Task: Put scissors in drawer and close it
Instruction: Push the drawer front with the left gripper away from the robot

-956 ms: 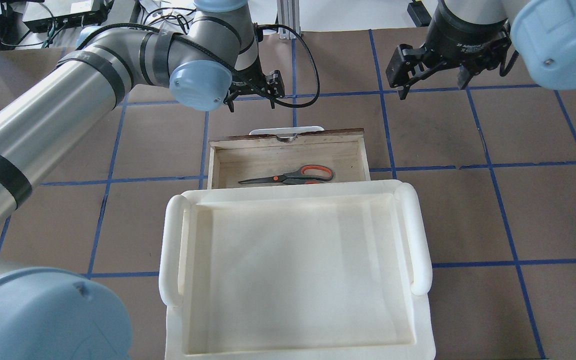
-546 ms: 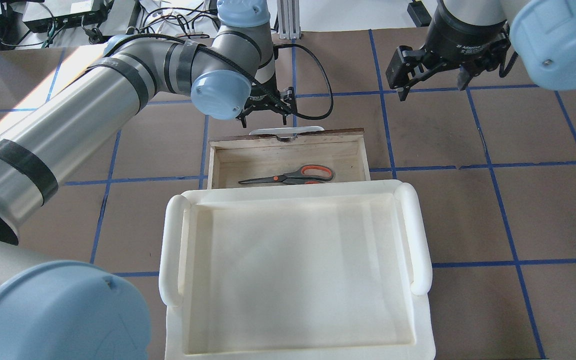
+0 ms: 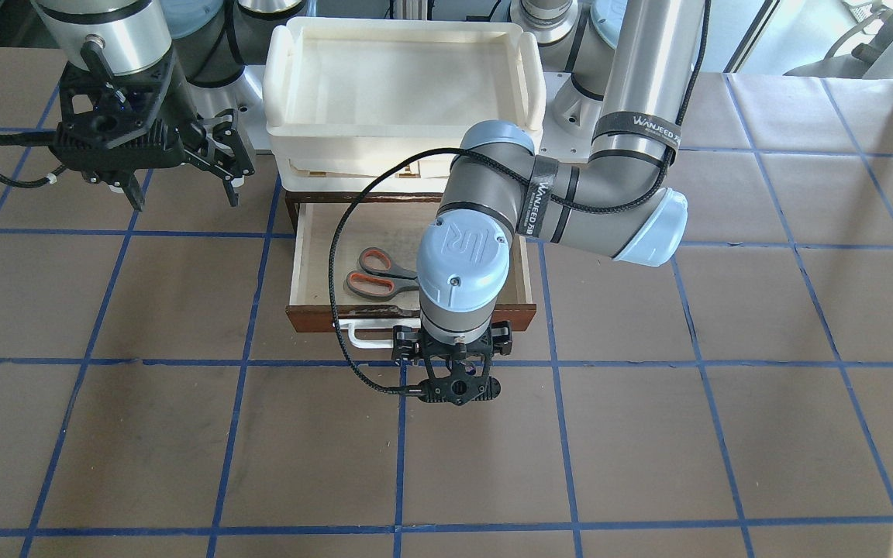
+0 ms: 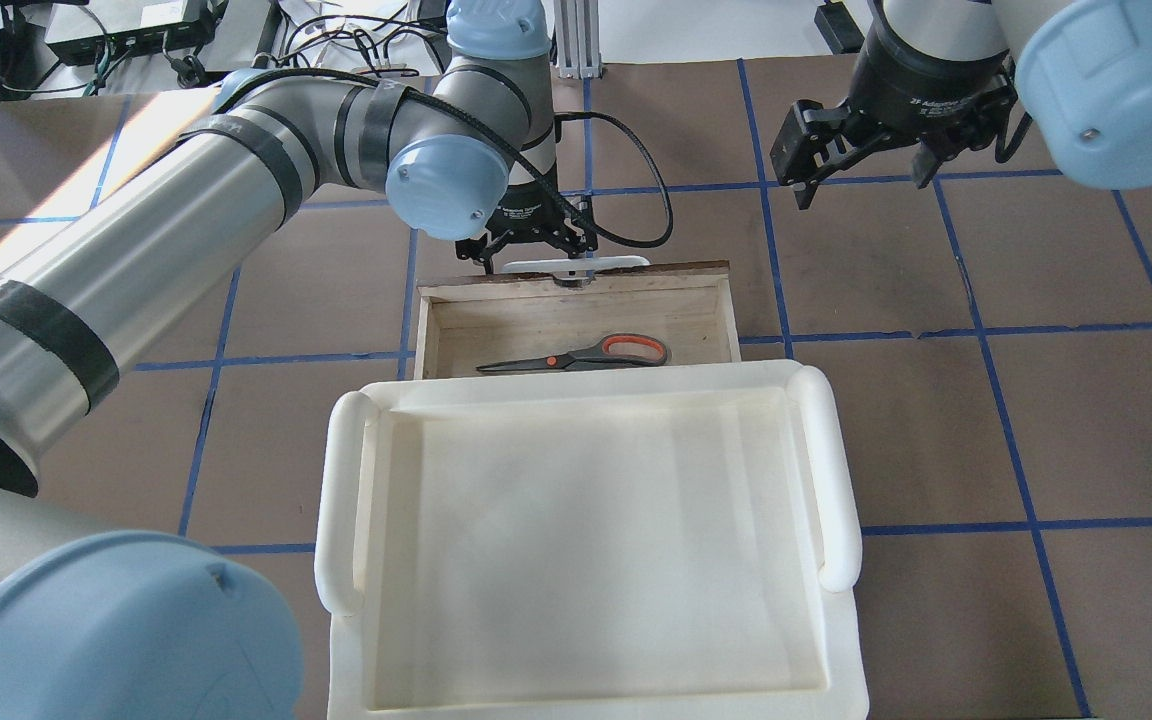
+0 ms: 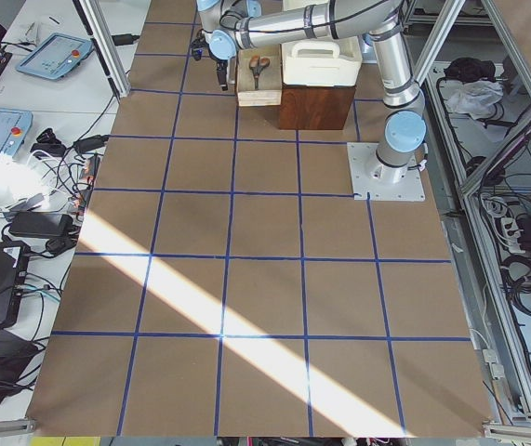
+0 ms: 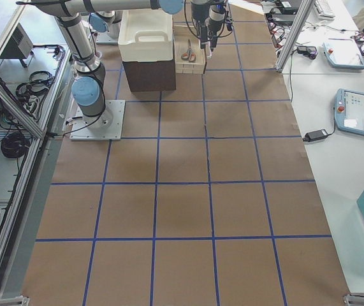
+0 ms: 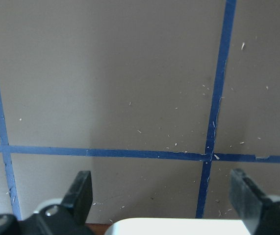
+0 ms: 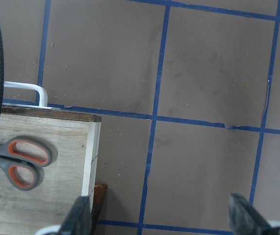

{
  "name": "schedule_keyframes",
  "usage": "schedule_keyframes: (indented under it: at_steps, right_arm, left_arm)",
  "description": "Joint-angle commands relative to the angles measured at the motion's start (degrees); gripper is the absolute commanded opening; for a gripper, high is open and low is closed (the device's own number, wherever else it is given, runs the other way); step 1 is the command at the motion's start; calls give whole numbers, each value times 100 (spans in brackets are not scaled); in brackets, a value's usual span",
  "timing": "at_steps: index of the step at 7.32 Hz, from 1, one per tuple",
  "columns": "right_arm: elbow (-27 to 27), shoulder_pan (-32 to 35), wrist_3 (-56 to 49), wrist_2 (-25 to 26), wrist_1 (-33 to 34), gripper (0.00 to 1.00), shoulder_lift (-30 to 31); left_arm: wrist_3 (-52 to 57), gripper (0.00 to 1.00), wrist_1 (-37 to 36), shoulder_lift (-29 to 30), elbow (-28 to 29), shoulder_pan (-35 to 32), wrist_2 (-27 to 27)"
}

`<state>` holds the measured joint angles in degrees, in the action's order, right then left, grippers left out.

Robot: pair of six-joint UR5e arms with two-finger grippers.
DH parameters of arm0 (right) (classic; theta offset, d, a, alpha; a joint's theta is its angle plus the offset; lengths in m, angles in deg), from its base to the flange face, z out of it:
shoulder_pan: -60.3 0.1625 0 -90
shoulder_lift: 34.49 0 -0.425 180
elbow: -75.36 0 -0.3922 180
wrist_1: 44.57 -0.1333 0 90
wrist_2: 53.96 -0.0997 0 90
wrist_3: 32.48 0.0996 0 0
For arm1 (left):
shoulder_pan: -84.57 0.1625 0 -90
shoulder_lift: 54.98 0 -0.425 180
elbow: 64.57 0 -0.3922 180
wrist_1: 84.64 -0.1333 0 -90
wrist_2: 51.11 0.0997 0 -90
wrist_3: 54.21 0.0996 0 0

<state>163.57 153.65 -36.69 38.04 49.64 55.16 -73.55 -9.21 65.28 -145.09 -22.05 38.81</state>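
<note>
There are two grippers, the left gripper [image 4: 536,248] and the right gripper [image 4: 863,183]. One drawer [image 4: 426,325] has one white bar handle [image 4: 621,261], just beside the left gripper. One pair of scissors [image 4: 586,355] lies apart from both grippers. There is one white tray [image 4: 341,500].

Open wooden drawer [image 4: 466,318] holds the scissors [image 4: 586,355] (orange-red and grey handles) lying flat

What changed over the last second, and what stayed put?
The left gripper moved right and toward the robot, arriving at the white handle of the drawer with fingers open, gripping nothing. The drawer is still open with the scissors inside; the right gripper stayed open.
</note>
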Motion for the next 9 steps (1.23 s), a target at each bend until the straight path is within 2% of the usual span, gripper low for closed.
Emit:
schedule_keyframes:
  at_steps: [1, 6, 9]
  right_arm:
    - [3, 0, -1, -7, 2, 100, 1]
    - [20, 0, 25, -16, 10, 100, 1]
    - [20, 9, 43, -42, 19, 100, 9]
  left_arm:
    - [-183, 100, 383, -161, 2, -26, -202]
    - [-264, 100, 780, -276, 2, -52, -230]
    - [-290, 100, 631, -223, 11, -34, -238]
